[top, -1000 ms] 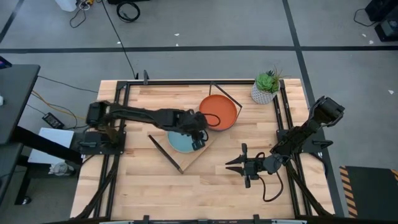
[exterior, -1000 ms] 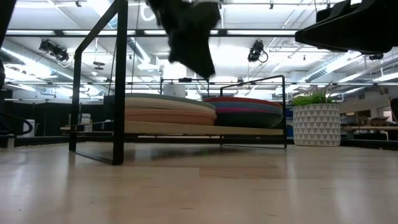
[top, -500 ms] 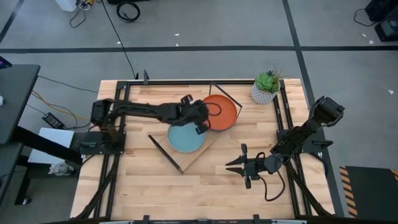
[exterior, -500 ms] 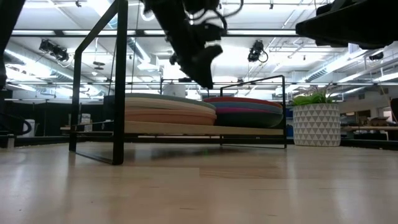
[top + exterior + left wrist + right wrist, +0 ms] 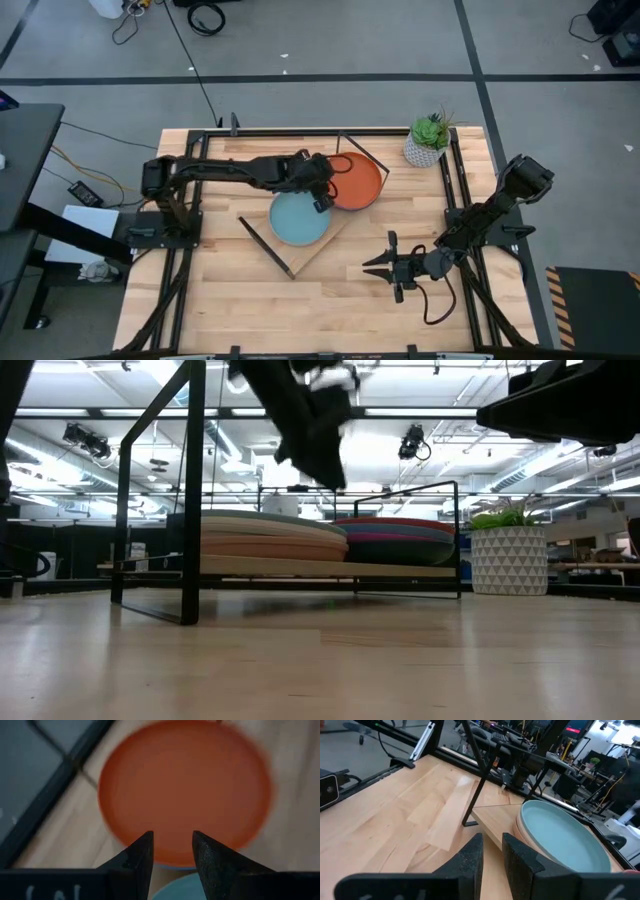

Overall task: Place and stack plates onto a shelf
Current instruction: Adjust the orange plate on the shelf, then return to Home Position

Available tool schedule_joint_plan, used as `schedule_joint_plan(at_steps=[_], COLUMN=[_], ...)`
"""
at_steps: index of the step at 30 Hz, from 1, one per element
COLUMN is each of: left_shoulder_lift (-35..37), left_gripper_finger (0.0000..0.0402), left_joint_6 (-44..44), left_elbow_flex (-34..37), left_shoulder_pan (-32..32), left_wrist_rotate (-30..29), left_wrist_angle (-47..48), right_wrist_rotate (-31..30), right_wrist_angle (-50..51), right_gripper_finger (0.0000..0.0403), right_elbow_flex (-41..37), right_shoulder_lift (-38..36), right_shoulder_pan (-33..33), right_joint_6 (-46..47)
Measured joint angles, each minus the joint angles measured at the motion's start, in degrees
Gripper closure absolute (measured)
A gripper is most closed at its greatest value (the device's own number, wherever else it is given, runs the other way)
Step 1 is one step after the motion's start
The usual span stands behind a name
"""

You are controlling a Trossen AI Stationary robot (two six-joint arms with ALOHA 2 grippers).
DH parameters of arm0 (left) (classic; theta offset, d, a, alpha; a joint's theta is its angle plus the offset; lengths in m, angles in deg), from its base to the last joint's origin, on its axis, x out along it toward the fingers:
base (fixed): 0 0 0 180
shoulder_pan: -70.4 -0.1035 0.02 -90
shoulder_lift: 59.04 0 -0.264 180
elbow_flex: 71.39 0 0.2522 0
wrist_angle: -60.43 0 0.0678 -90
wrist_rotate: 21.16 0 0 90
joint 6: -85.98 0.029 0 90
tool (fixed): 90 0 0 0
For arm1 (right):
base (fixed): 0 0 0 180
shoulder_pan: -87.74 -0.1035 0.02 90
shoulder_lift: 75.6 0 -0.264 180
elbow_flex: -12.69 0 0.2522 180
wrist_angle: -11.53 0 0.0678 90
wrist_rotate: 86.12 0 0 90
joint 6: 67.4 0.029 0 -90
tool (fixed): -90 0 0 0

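Plates sit stacked on the shelf [image 5: 262, 246]; your left gripper [image 5: 318, 187], fingers parted and empty, hovers at the orange plate [image 5: 357, 181], right gripper [image 5: 385, 262] well apart, slightly open.

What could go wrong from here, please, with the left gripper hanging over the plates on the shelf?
1. The left gripper hangs open and empty over the seam between the light blue plate and the orange plate; if it drops, it could nudge either stack.
2. The shelf's black rod frame stands close by; the arm could catch it while moving off.
3. The right gripper waits open near the shelf; a reach towards the stacks may cross the left arm.
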Motion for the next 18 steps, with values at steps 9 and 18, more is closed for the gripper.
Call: schedule_joint_plan(at_steps=[9, 18], left_shoulder_lift=[9.6, 23.6], left_gripper_finger=[0.0260, 0.0260], left_joint_6=[6.5, 2.4], left_elbow_flex=[0.1, 16.4], left_shoulder_pan=[11.3, 20.4], left_wrist_rotate=[-7.3, -10.5], left_wrist_angle=[1.3, -6.3], right_wrist_rotate=[-10.7, -7.1], right_wrist_angle=[2.6, 2.1], right_gripper_finger=[0.0325, 0.0358], right_elbow_flex=[-0.2, -5.5], right_shoulder_lift=[-0.4, -10.4], right_shoulder_pan=[-2.9, -5.2], right_joint_6=[2.7, 7.6])
